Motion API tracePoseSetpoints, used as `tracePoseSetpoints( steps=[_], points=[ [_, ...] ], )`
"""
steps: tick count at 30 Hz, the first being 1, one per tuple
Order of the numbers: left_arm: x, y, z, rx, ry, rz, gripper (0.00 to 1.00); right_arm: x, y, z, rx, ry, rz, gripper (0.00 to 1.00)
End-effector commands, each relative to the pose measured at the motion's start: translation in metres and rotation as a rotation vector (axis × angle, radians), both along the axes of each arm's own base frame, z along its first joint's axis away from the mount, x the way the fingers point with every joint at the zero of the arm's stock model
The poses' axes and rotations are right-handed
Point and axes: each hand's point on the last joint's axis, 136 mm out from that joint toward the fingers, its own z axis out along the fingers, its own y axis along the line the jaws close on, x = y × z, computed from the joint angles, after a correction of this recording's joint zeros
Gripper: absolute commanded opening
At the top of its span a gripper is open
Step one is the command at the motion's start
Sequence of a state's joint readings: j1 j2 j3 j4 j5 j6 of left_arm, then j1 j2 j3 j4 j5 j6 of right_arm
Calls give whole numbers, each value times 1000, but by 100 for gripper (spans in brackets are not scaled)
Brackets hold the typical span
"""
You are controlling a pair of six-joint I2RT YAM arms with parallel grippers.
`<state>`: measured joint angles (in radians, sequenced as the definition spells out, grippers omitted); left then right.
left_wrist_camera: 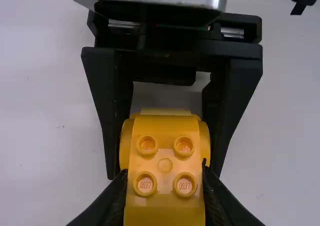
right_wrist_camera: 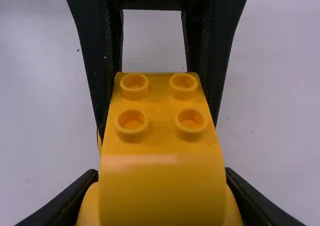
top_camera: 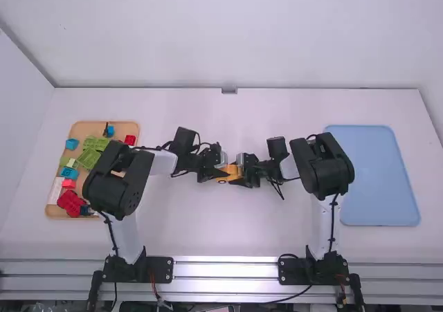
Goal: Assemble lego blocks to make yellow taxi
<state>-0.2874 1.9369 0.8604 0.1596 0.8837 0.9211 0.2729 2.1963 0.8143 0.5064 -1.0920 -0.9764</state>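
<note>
Black fingers (top_camera: pixel 239 182) nose-to-nose around yellow block (left_wrist_camera: pixel 165 158)

The left gripper (top_camera: pixel 221 172) and right gripper (top_camera: pixel 237 173) face each other, near together, both pairs of fingers clamped in a grip.

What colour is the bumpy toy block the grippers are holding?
The studded block is orange-yellow, best seen in the right wrist view.

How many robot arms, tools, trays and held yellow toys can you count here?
Arms: 2, left arm and right arm
Tools: 2, left tool and right tool
Trays: 2, tan tray and blue tray
Held toys: 1, yellow toy
Total: 7
</note>
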Motion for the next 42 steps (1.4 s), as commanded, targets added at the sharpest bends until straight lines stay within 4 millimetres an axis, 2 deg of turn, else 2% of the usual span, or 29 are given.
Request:
tracePoseSetpoints(
  steps=[1,11,12,17,23,31,38,42],
  points=[
    [-28,25,-67,247,118,76,2,2,0,-9,-39,10,-21,47],
    [-27,17,-63,233,102,58,2,2,0,-9,-40,10,-21,48],
    [-24,18,-62,231,102,65,8,2,0,-9,-40,11,-21,48],
    [-15,15,-55,200,127,118,9,3,-1,-9,-40,10,-23,48],
    [-9,7,-34,141,56,79,25,2,-1,-9,-40,10,-22,49],
    [1,9,-7,102,-11,85,36,2,-1,-9,-40,10,-23,49],
    [8,7,8,83,-64,86,43,3,-1,-9,-40,11,-23,49],
    [12,7,24,66,-110,92,52,3,-2,-10,-42,17,-27,49]
  ],
)
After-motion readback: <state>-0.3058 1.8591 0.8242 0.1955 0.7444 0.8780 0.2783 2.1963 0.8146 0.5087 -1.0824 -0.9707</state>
